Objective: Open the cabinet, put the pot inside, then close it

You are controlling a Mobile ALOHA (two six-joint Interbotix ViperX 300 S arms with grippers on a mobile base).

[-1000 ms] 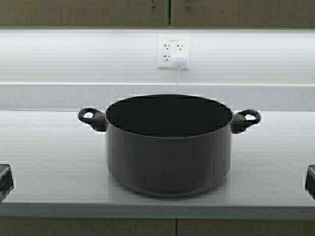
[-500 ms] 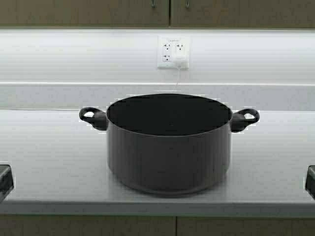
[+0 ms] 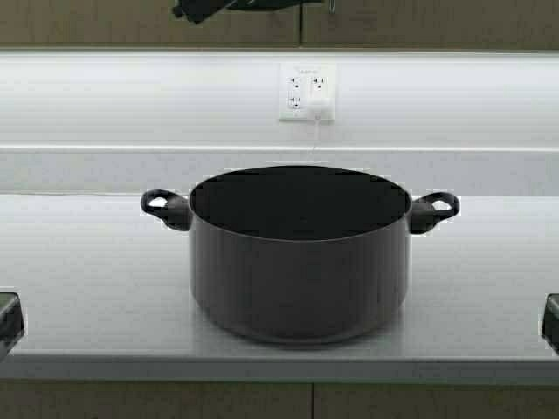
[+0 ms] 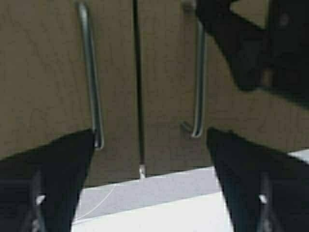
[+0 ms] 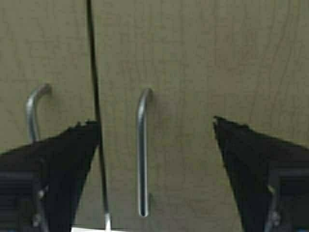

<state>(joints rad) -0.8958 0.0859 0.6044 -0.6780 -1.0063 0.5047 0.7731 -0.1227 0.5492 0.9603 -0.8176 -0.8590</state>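
Right gripper [image 5: 154, 159] faces the cabinet [image 5: 203, 58], both doors closed. Fingers [image 5: 53, 169] spread wide, dark, either side of right door's bar handle [image 5: 142, 154]. Handle upright between them, not touched. Left door's handle [image 5: 33, 113] beside the door seam, partly hidden.

The big round metal pot [image 3: 300, 262] is dark grey, black inside. The wooden cabinet [image 5: 193, 72] is tan with silver handles [image 5: 141, 154].

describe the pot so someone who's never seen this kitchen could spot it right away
Start at the pale countertop below the wall outlet. Centred on it stands the pot: wide, dark grey, black inside, no lid. Two black loop handles stick out at its sides, and nothing else sits on the counter near it.
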